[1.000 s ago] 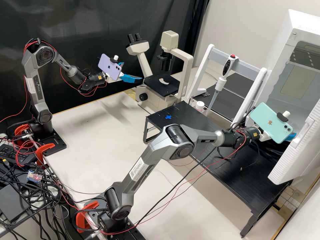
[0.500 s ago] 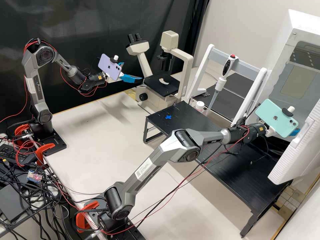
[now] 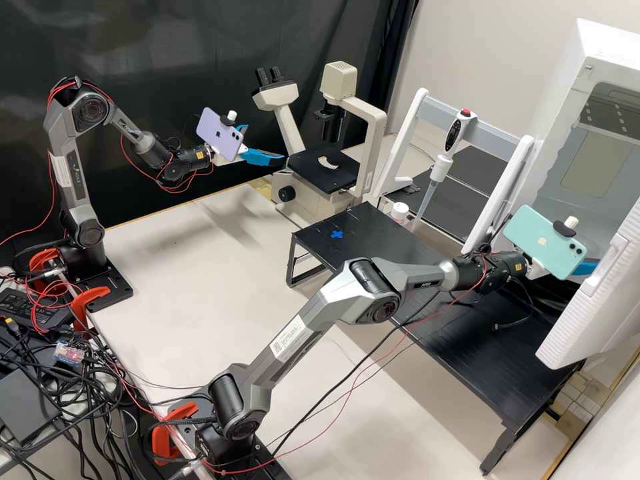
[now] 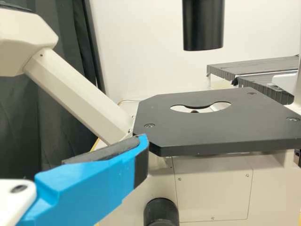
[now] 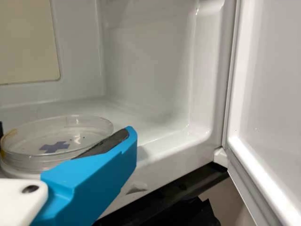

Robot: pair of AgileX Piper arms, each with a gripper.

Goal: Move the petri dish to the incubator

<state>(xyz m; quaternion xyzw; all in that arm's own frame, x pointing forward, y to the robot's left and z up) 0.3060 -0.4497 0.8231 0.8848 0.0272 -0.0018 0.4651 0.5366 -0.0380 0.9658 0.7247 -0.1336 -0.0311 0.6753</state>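
1. The petri dish point(image 5: 87, 126) was inside the open incubator point(image 5: 141, 52), at the right hand point(image 3: 585, 268).
2. Whether that hand gripped it, I couldn't tell.
3. The left hand point(image 3: 265, 143) hung spread near the microscope point(image 4: 211, 134).

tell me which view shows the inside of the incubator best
The right wrist view: it looks closely into the incubator, showing walls and floor, with the petri dish near. The high view shows the back wall and open door from farther off, with a phone partly blocking the opening.
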